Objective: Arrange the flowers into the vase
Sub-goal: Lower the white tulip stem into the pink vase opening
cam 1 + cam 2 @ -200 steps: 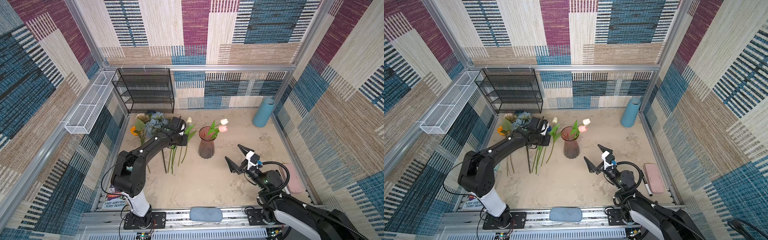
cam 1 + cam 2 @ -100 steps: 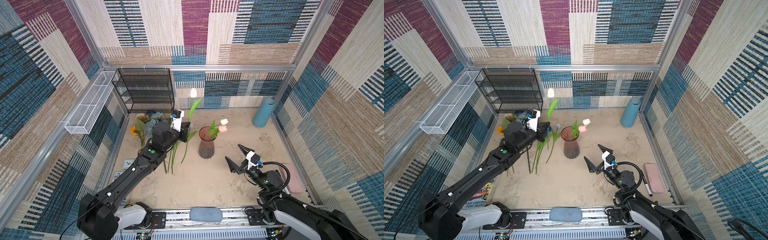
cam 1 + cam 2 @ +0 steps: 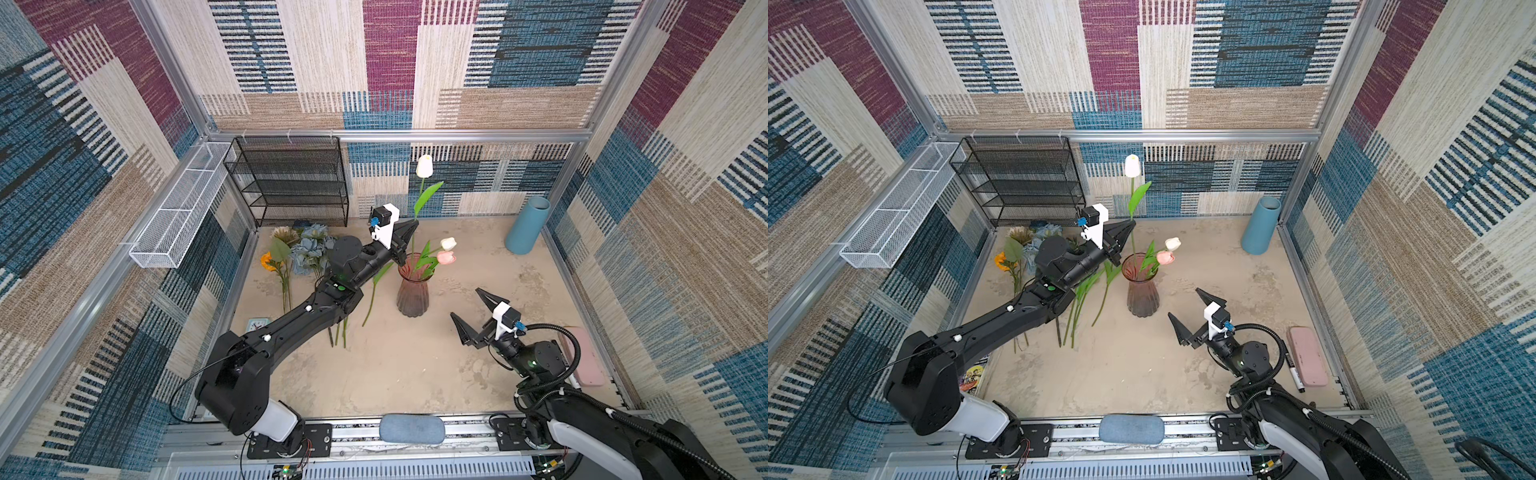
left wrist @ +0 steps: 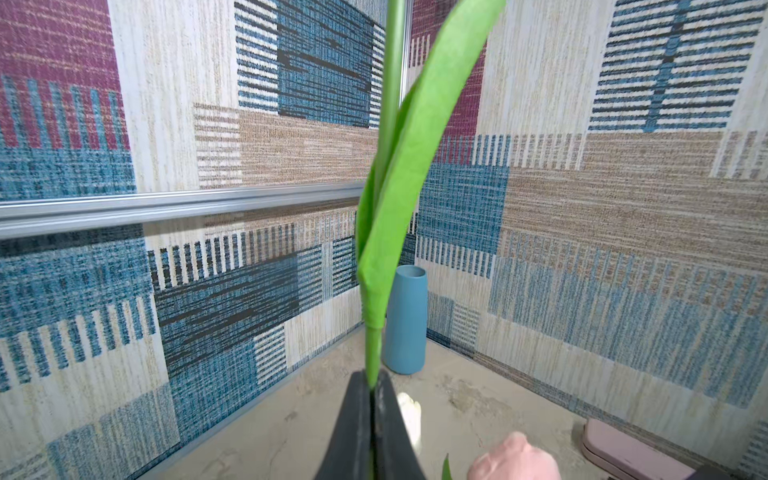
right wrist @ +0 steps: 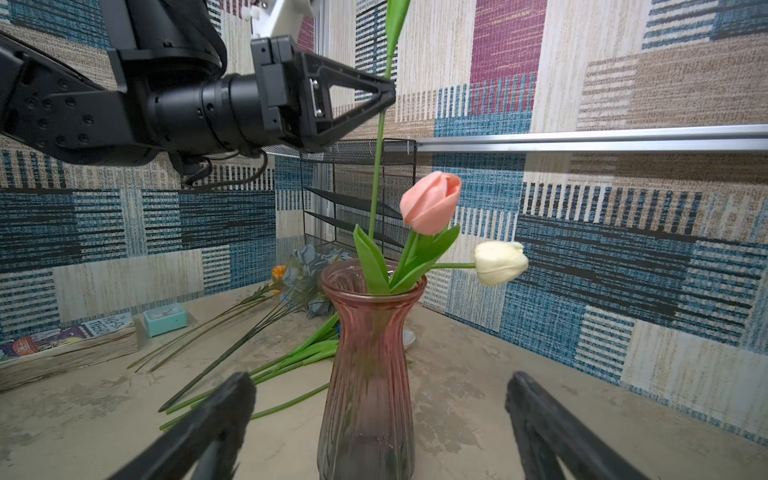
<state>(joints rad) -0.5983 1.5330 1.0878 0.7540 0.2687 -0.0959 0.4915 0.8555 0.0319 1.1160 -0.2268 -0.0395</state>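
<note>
Risen: white tulip (image 3: pixel 424 166) upright over vase (image 3: pixel 412 297); left tool (image 3: pixel 414 224) pinches stem (image 5: pixel 376 166), right tool (image 3: pixel 465 303) spread.

Both top views look down from high up at the front, facing the back wall (image 3: pixel 478 187). They are far enough away to show the whole tabletop (image 3: pixel 395 374) and both arms, and they share almost everything. The left wrist camera rides high, looking out along the left hand (image 4: pixel 372 380) toward the far corner with the blue vase (image 4: pixel 405 320), very near a green stem (image 4: pixel 373 349). The right wrist camera sits low and looks level past the right hand (image 5: pixel 380 384), close to the pink glass vase (image 5: pixel 368 332). Both wrist views catch the pink tulip (image 5: pixel 432 203).
</note>
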